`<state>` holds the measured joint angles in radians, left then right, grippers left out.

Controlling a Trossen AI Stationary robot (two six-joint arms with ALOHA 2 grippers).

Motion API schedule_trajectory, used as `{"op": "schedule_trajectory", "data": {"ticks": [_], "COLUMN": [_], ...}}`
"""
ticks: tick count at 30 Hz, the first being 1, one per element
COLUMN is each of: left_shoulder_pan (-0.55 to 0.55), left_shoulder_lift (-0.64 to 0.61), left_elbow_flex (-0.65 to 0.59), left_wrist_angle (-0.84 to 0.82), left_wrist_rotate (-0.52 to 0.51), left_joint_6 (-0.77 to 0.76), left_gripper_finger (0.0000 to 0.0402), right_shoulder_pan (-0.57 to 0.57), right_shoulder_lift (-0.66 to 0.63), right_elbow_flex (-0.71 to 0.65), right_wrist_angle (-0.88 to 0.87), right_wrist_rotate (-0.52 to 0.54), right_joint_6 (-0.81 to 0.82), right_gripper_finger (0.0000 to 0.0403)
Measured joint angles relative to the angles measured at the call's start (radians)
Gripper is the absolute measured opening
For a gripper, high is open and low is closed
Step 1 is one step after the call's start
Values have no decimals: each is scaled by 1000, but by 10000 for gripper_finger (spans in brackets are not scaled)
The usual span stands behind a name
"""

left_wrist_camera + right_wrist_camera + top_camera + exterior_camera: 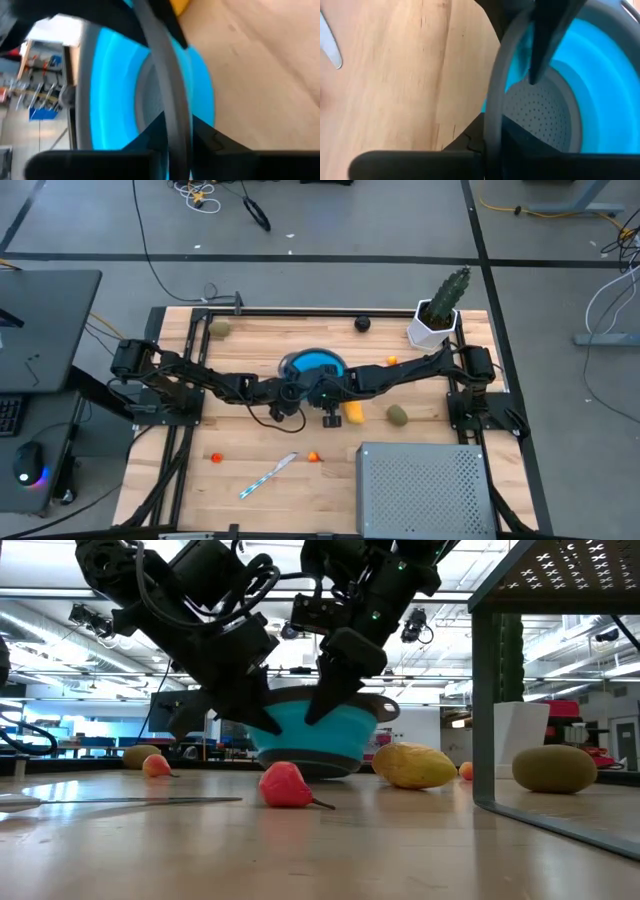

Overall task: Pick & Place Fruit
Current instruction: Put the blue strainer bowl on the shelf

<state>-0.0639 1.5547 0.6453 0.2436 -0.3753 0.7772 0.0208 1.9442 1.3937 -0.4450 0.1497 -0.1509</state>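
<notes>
High view shows the left gripper (291,392) and right gripper (326,392) both pinching the grey rim of the blue bowl (312,363) mid-tabletop (250,340). Just beside the bowl lies the yellow fruit (353,413), then the olive fruit (398,415). A black ball (362,324) sits near the cactus (442,305).

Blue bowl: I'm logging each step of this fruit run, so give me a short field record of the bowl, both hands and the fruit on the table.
bowl: blue colander bowl with grey rim, mid-table, appears lifted slightly off the wood in the low view
left hand: on the bowl's grey rim
right hand: shut on the bowl's grey rim
yellow fruit: on table, near side of bowl
olive fruit: right of the yellow one
black ball: far edge
small red fruits: near edge
in bowl: no fruit visible
</notes>
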Motion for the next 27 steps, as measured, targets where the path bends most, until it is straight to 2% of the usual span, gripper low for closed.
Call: {"op": "schedule_trajectory", "data": {"ticks": [8,14,19,27], "left_shoulder_pan": [0,-2,-1,-1], "left_shoulder_lift": [-17,-102,-204,-359], "left_elbow_flex": [0,0,0,0], "left_wrist_angle": [24,-5,-100,-240], "left_wrist_rotate": [-43,-30,24,18], "left_joint_6": [-141,-242,-320,-382], "left_gripper_finger": [152,207,227,231], "right_shoulder_pan": [-1,-7,-16,-44], "right_shoulder_lift": [-1,-1,-1,-3], "right_elbow_flex": [0,0,0,1], "right_wrist_angle": [-1,-11,-23,-34], "right_wrist_rotate": [65,82,47,-88], "right_joint_6": [-4,4,17,63], "right_gripper_finger": [27,16,13,12]}}
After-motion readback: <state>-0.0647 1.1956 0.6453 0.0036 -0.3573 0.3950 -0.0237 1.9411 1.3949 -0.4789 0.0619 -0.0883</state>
